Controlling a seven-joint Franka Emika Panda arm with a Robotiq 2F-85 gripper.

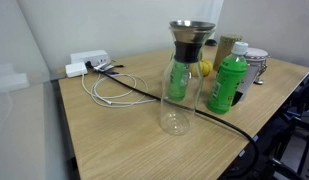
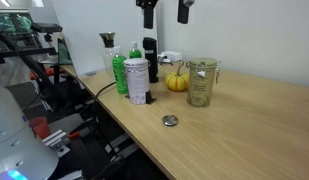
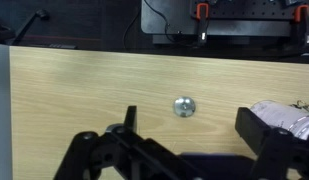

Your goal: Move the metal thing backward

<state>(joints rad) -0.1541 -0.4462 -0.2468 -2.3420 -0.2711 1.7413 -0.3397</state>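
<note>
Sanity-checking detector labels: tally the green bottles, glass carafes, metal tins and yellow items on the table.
Green bottles: 2
Glass carafes: 1
Metal tins: 2
Yellow items: 1
Total: 6

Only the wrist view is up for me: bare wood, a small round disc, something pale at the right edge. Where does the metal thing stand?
Observer: The metal thing stands upright close beside a green bottle.
Operator: How high is the pincer?
Observer: The pincer hangs open, well above the table and the objects on it.
Operator: Anything tall nearby?
Observer: Yes, a glass carafe with a metal funnel top stands on the far side of the green bottle from the metal thing.
</note>
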